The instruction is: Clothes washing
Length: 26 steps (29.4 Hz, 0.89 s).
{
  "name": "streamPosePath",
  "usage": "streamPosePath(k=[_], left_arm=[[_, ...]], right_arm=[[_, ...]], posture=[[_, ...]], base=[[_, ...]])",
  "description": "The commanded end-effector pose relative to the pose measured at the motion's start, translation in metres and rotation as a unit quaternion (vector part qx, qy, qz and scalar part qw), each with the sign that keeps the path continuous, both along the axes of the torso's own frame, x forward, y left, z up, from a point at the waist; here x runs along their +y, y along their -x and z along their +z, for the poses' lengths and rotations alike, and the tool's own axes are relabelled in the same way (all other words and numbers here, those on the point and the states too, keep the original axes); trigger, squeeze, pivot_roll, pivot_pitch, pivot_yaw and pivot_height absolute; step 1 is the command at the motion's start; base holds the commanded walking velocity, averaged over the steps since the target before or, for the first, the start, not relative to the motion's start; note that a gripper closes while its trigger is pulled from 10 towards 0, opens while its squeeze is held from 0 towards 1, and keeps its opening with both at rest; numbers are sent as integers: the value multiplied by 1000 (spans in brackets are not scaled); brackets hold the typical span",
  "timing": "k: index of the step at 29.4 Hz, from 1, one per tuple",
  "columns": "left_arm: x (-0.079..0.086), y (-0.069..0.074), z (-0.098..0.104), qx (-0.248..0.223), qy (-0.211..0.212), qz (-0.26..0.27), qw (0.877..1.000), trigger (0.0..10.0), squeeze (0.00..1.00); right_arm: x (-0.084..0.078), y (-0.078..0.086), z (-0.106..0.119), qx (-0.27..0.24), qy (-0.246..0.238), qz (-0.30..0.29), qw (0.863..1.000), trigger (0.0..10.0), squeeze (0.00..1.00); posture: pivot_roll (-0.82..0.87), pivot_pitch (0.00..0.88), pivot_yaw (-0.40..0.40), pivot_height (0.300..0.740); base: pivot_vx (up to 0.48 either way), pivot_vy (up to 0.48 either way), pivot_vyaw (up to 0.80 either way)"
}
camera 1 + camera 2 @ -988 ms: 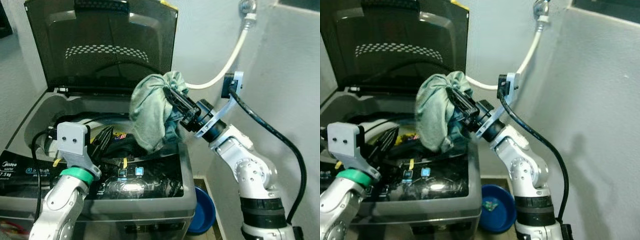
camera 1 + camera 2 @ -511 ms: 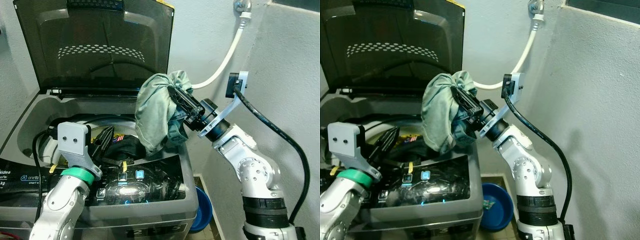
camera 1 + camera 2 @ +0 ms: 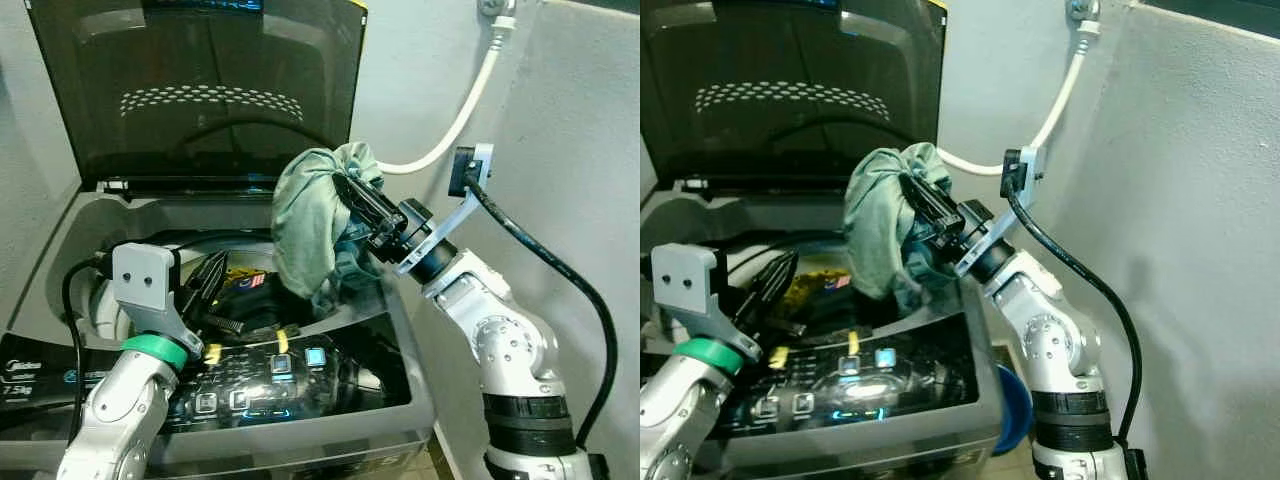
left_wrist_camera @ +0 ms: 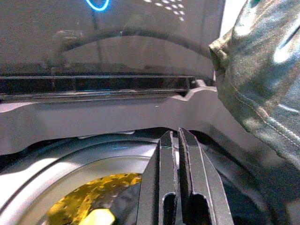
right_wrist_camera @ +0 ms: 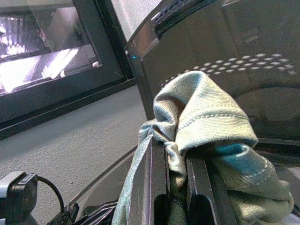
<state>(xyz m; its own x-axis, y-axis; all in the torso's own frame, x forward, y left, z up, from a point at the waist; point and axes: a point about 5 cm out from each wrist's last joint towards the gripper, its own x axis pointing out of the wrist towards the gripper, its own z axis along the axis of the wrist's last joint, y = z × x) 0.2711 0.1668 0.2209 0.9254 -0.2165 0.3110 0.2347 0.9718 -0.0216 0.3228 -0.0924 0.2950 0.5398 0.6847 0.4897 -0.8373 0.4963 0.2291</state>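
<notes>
From where I stand, the right gripper has its fingers pinching a bunched pale-green cloth, which hangs over the open tub of the top-loading washing machine, toward the drum's 3 o'clock rim and just under the raised smoky lid. The cloth looks soft and light: it drapes limply on both sides of the fingers, folds over itself, and shows stitched hems and a bluer patch underneath. I judge it will sag and swing more than slip, so the hold through the bunched middle seems sound, though a trailing flap could catch on the tub edge. The left gripper sits low at the tub's 9 o'clock side, its fingers pressed together with nothing between them, pointing in over dark laundry and something yellow already in the drum. The control panel at 6 o'clock glows with lit buttons. A white hose runs up the wall at 1 o'clock.
</notes>
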Motion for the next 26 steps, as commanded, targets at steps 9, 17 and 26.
streamPosePath(k=[9, 17, 26], left_arm=[[1, 0, -4, 25, -2, 3, 1000, 10000, 0], [6, -2, -14, 67, -25, 32, 997, 10000, 0], [4, -4, -16, 81, -27, 31, 996, 10000, 0]], right_arm=[[1, 1, -2, 4, -4, 7, 1000, 10000, 0], [0, 1, -3, 5, -9, 7, 1000, 10000, 0], [-1, 3, -3, 5, -10, 5, 1000, 10000, 0]], posture=[[66, 2, -13, 740], [69, 5, -5, 740], [67, 5, 0, 740]], base=[[0, 289, 0], [0, -459, 0], [0, -312, 0]])
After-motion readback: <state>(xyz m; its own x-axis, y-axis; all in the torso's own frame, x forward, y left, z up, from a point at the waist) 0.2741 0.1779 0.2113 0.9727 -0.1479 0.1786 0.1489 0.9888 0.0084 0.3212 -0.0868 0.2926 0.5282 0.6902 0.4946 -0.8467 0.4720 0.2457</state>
